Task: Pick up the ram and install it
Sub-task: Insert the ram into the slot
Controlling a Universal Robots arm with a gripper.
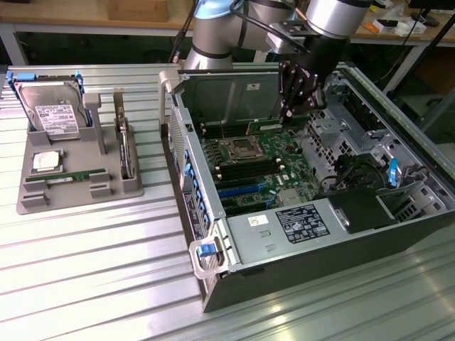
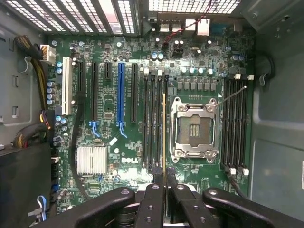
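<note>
The black two-fingered end effector (image 2: 164,186) is nearly shut, its fingers pinching the ram (image 2: 164,137), a long, thin circuit-board stick seen edge-on as a narrow golden line. The stick hangs straight out from the fingertips toward the board. Its long axis runs parallel to the bank of black memory slots (image 2: 156,123) and appears to sit over the slot nearest the square silver processor socket (image 2: 195,128). Its edge does not touch that slot but hangs well above it. Beyond lies the green motherboard (image 2: 109,142) in the open grey metal computer case (image 1: 213,92). Well apart, toward the exterior view's left, a grey parts tray (image 1: 32,202) stands on the ribbed metal counter (image 1: 85,277).
</note>
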